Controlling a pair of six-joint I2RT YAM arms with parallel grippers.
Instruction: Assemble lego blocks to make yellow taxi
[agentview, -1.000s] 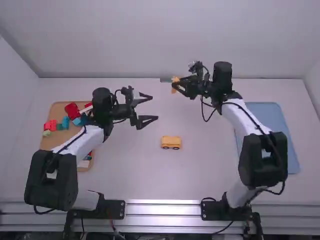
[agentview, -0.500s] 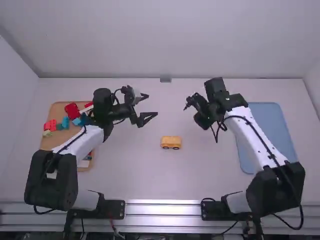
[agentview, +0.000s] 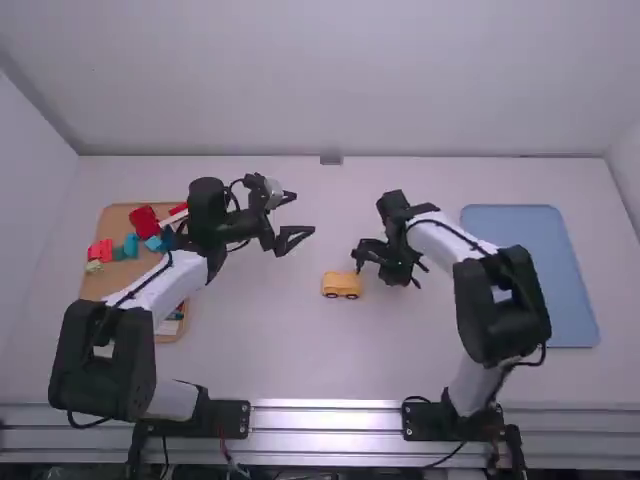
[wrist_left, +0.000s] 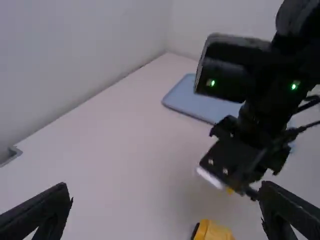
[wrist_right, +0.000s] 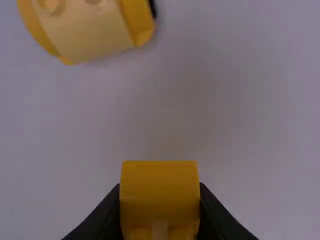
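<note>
Car body (agentview: 342, 283), yellow, has its long axis from nine to three o'clock in the high view, wheels (agentview: 331, 295) along its six-o'clock side. It lies between eight and nine o'clock from the right gripper (agentview: 366, 256), whose fingers clamp a yellow block (wrist_right: 160, 192), and at five o'clock from the left gripper (agentview: 305, 213), fingers spread.

Yellow car base (wrist_right: 92, 32) cropped by both wrist views' edges, yellow block (wrist_right: 160, 195) by the right one's.

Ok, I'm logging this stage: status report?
Right gripper shut on yellow block, near wheeled yellow base. Left gripper open and empty, clear of both.
</note>
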